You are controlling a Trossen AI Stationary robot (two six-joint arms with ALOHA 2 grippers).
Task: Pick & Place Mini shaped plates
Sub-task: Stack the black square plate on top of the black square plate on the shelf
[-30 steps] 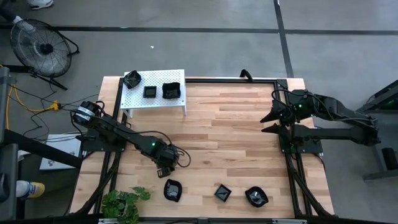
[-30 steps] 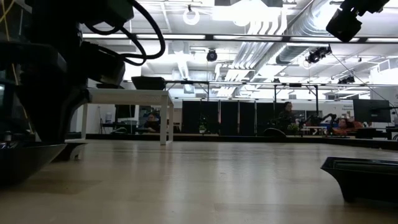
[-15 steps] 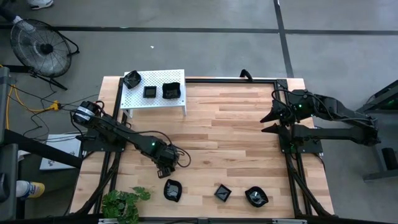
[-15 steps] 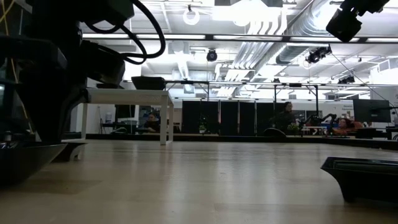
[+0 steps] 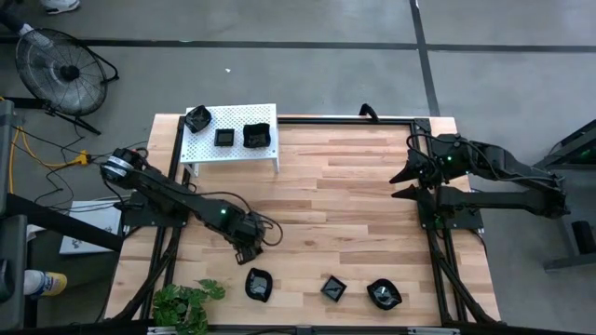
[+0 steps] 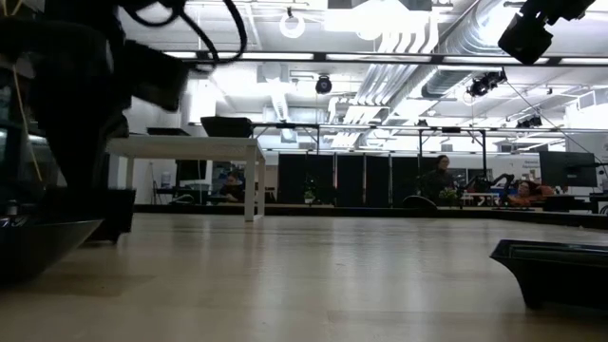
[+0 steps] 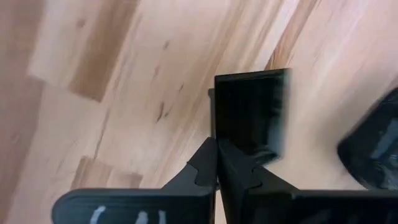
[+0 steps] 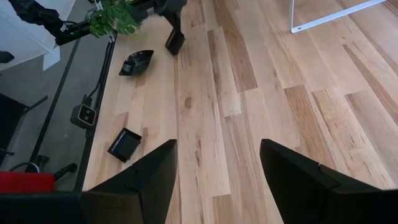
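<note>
My left gripper [image 5: 248,246] is shut on a small square black plate [image 7: 252,112] over the table's near left part. It shows in the right wrist view too, where the square plate [image 8: 175,42] hangs under the fingers. Three more black plates lie along the near edge: a leaf-like one [image 5: 259,284], a square one [image 5: 333,288] and a wavy one [image 5: 384,294]. Another three plates [image 5: 224,136] sit on top of the white perforated shelf [image 5: 233,154]. My right gripper [image 5: 405,181] stands open and raised at the right edge, over bare wood. My left gripper pinches one side wall of the square plate [image 7: 244,154] between its two shut fingers, coming from above and pointing steeply down. The plate hangs on edge below the fingers. Whether its lower corner [image 8: 172,52] is clear of the wood, I cannot tell.
A potted green plant [image 5: 186,302] stands at the near left corner, close to the leaf-like plate. The shelf stands on legs at the far left. Bare wood stretches across the middle of the table [image 5: 345,205].
My left arm has drawn up a little; in the low view its dark bulk has shifted upward and the plate now shows as a dark slab hanging near the table top.
</note>
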